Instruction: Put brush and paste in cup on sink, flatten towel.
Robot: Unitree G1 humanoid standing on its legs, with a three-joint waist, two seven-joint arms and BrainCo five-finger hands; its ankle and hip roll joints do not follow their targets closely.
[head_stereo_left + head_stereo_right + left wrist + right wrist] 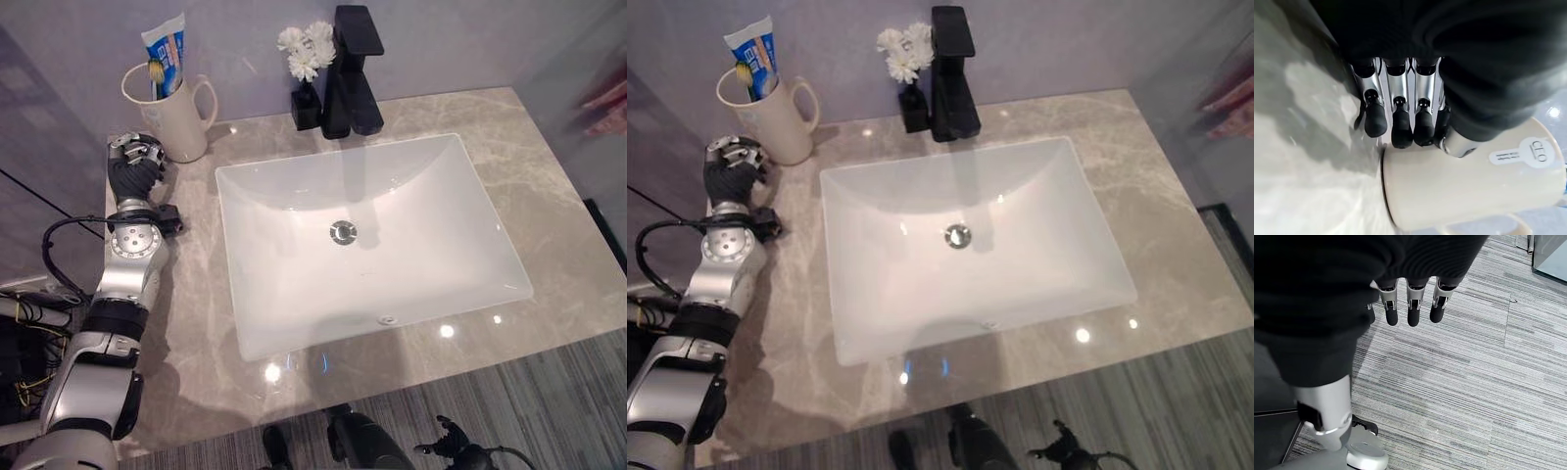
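Left wrist view shows the left hand [1400,122], fingers loose, touching the cup [176,122]; a bump could tip it over.

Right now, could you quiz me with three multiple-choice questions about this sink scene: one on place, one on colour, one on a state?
1. Where is the cup?
A. in the basin
B. back left of the counter
C. on the floor

2. What colour is the tap?
A. black
B. chrome
C. gold

3. How is the right hand?
A. shut on a towel
B. pressing the tap
C. open, over the floor

Answers: 1 B, it stands by the left hand. 2 A, dark all over. 3 C, fingers straight, holding nothing.
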